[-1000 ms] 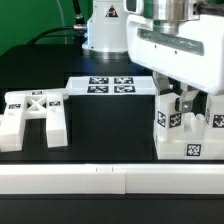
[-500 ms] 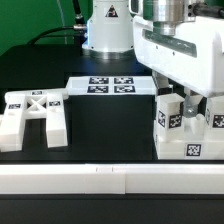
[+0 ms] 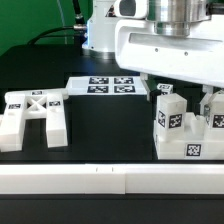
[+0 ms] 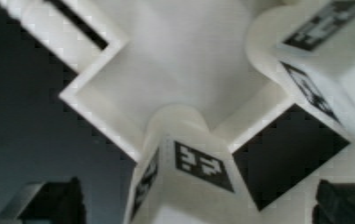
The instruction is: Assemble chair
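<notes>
The two-finger gripper (image 4: 195,200) hangs above the matte white plastic seat block (image 3: 176,148) with upright square legs (image 3: 168,112), jaws spread wide and empty, the white X-braced frame (image 3: 35,112) well apart.

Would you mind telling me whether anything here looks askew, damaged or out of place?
Nothing stands out. The matte white X-braced plastic frame lies flat on the black table at the exterior view's left; the white square seat block stands at that view's right with thick legs upright.
</notes>
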`<action>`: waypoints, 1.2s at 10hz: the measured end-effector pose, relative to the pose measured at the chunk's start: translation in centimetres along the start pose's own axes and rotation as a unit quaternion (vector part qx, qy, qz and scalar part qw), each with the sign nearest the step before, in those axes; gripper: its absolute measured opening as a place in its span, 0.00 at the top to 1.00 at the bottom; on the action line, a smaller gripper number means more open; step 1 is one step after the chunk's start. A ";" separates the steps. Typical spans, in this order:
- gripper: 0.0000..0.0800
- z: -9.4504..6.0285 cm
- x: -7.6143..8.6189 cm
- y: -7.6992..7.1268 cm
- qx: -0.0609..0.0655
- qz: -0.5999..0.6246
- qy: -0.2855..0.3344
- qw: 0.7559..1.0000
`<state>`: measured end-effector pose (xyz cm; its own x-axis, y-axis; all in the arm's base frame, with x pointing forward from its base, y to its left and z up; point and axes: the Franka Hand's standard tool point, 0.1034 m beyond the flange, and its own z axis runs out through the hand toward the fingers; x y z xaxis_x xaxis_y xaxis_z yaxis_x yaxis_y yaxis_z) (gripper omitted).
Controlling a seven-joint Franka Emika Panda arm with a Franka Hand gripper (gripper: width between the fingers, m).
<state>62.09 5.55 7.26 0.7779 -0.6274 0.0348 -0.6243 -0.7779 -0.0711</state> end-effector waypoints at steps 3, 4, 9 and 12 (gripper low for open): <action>0.19 0.0 0.2 0.2 -0.001 -0.118 0.000 0.993; 0.19 0.0 0.1 0.2 -0.001 -0.146 0.000 0.989; 0.19 0.0 0.4 0.4 -0.010 -0.324 0.003 0.946; 0.19 -0.1 1.1 1.1 -0.020 -0.439 0.003 0.898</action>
<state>62.23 4.02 7.27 0.9714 0.2281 0.0657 0.2271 -0.9736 0.0227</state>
